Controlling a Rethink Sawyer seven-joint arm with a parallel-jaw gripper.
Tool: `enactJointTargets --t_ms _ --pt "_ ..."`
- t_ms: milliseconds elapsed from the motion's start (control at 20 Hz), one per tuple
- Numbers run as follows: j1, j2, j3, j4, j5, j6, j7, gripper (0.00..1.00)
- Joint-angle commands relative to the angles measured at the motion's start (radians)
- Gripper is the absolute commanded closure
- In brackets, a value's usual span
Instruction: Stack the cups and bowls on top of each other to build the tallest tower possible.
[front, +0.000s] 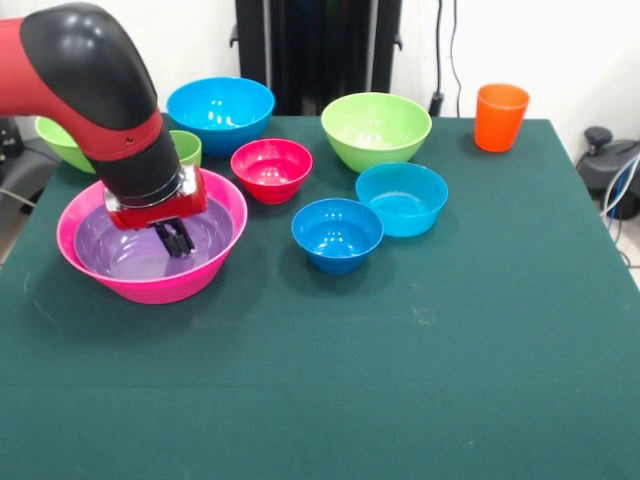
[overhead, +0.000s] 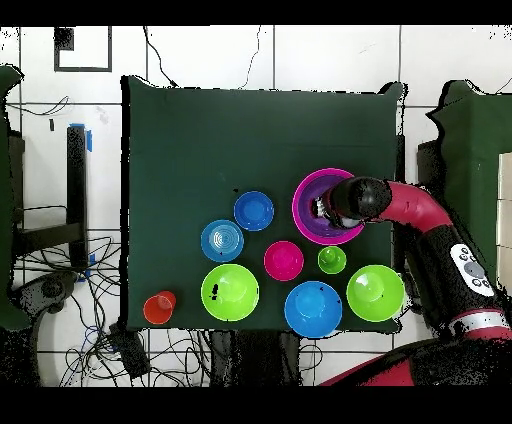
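Observation:
At the left, the wide purple bowl (front: 130, 250) sits nested inside the huge pink bowl (front: 150, 288) (overhead: 303, 190). My gripper (front: 176, 240) (overhead: 320, 207) hangs low inside the purple bowl, a little off its middle. Standing apart on the green cloth are a small red bowl (front: 271, 168), a small blue bowl (front: 337, 233), a teal bowl (front: 401, 197), a large blue bowl (front: 220, 112) and a lime-green bowl (front: 376, 128). A second lime-green bowl (front: 55, 140) is half hidden behind the arm. The short lime-green cup (front: 187, 147) stands beside the arm. The orange cup (front: 501, 116) is at the far right corner.
Every bowl and cup stands upright in the far half of the table (front: 400, 380). My arm (overhead: 410, 205) reaches in over the table's edge beside the pink bowl. Cables and black stands lie beyond the table edges.

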Motion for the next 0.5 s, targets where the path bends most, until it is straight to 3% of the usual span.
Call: enactJointTargets --t_ms 50,500 --pt "0.032 0.058 -0.04 -0.04 -0.015 -0.096 0.036 1.0" --pt "0.032 0.085 -0.044 -0.042 -0.011 -0.106 0.045 1.0"
